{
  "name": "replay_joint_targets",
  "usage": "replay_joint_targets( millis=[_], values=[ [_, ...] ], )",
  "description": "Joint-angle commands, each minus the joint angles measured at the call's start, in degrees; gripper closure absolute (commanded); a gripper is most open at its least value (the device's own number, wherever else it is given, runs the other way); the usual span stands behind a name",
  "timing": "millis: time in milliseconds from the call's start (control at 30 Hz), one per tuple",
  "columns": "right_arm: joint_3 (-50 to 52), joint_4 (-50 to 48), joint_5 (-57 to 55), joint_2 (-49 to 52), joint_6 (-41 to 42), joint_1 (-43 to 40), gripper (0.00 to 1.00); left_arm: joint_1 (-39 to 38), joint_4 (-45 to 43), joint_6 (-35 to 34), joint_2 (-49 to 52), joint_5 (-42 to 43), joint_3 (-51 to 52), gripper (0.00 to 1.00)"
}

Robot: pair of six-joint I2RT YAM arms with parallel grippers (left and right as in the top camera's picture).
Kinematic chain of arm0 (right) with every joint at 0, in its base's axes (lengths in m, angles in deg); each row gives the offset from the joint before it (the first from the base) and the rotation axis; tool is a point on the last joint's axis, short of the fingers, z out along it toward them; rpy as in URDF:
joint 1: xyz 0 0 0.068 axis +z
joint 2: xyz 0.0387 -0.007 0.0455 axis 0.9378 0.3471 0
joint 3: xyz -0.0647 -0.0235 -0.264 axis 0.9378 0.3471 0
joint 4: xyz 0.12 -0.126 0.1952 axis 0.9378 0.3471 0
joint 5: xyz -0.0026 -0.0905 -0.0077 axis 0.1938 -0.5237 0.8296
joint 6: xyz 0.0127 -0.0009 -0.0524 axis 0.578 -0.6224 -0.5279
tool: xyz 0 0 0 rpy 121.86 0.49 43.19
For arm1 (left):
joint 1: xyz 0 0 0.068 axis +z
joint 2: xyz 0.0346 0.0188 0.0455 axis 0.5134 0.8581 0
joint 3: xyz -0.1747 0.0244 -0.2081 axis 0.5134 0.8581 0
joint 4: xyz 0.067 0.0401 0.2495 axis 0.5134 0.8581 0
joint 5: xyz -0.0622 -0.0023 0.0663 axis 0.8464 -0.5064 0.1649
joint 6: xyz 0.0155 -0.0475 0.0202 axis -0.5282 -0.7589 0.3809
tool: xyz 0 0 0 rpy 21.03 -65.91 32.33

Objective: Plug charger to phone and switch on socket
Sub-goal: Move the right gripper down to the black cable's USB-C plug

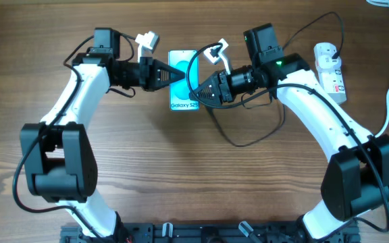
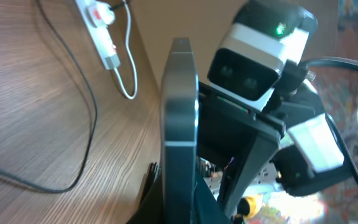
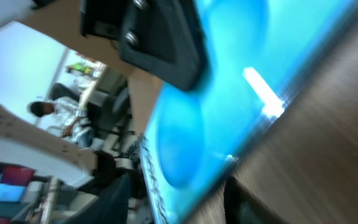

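Here we find the phone (image 1: 182, 100), lying twelve-to-six, clenched at nine o'clock by the left gripper (image 1: 169, 75); right gripper (image 1: 196, 91) at three, state unclear.

I am reading dark lettering, "Galaxy S2", near the lower edge of the small rectangular smartphone (image 1: 179, 96) with the light-blue screen; its final character is partly covered.

- The phone (image 3: 241, 81) runs diagonally across the middle, its screen glowing bright blue with a darker oval patch.
- A white streak of glare sits on the screen.
- A black finger (image 3: 166, 43) with two screws overlaps the phone's upper end.
- The wooden table (image 3: 334, 149) shows at the lower right.
- Far behind, blurred, a person (image 3: 45, 112) sits in a room.
- Two dark shapes at the bottom edge are too blurred to tell.
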Motion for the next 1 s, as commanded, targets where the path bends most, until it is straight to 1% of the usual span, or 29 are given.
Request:
replay_joint_targets(
  millis=[0,33,67,100,167,233,267,300,333,367,400,467,533,567,633,700,800,867,967],
  values=[
    [0.07,-0.13,-6.86,-1.25,0.96,-0.15,0.34,4.09,-0.15,-2.58,-0.42,-0.04,-0.59,0.96],
    [0.07,-0.28,-8.66,-1.25,1.25,-0.15,0.34,4.85,0.04,-2.91,-0.42,-3.78,-0.59,0.96],
    [0.07,-0.26,-10.78,-1.25,2.86,-0.17,0.34,5.31,0.72,-5.29,-0.42,-8.55,-0.59,0.96],
    [0.07,-0.2,-14.62,-1.25,5.51,-0.2,0.34,5.97,1.25,-8.44,-0.42,-10.91,-0.59,0.96],
    [0.07,1.14,-22.12,-1.25,7.58,-0.2,0.35,8.81,0.0,-8.74,-0.44,-10.21,-0.59,0.96],
    [0.07,2.43,-23.06,-1.25,6.84,-0.2,0.34,10.64,0.46,-9.9,-0.44,-9.84,-0.59,0.96],
    [0.07,2.89,-23.08,-1.25,5.55,-0.2,0.38,10.84,0.57,-10.75,-0.42,-9.84,-0.59,0.96],
    [0.07,3.23,-24.09,-1.25,5.31,0.02,0.56,10.93,0.76,-11.37,-0.31,-9.84,-0.59,0.96],
    [0.07,3.87,-27.87,-1.25,5.6,0.48,0.69,10.93,0.7,-11.76,-0.28,-9.84,-0.59,0.96],
    [0.07,5.68,-36.3,-1.25,5.7,1.7,0.75,10.93,0.68,-12.7,0.07,-9.84,-0.59,0.96],
    [0.07,7.69,-43.65,-1.25,5.57,3.54,0.73,10.93,0.63,-12.76,0.52,-9.84,-0.59,0.96],
    [0.07,8.74,-52.37,-1.25,5.44,7.08,0.72,10.93,-0.5,-12.76,1.53,-9.86,-0.59,0.96],
    [0.42,8.72,-58.77,-1.22,5.64,9.4,0.72,10.93,-1.11,-12.74,2.29,-9.86,-0.59,0.96],
    [1.16,8.74,-60.17,-1.09,5.66,10.32,0.72,10.91,-1.07,-12.52,2.49,-9.97,-0.59,0.96],
    [3.37,8.07,-60.15,-0.52,6.38,10.73,0.69,10.75,-1.03,-12.52,2.49,-12.72,-0.59,0.96],
    [7.52,3.39,-60.15,-0.13,6.78,10.73,0.68,10.1,-0.81,-12.52,2.49,-14.38,-0.59,0.96],
    [13.05,-6.64,-60.13,0.94,3.58,10.73,0.71,9.03,-1.31,-12.48,2.49,-15.54,-0.59,0.96],
    [15.23,-10.82,-59.69,2.54,0.76,10.73,0.71,8.87,-1.25,-12.5,2.49,-17.4,-0.59,0.96],
    [16.7,-16.17,-59.65,5.57,-0.17,10.73,0.71,8.87,-1.31,-12.33,2.49,-17.4,-0.59,0.96]
  ],
)
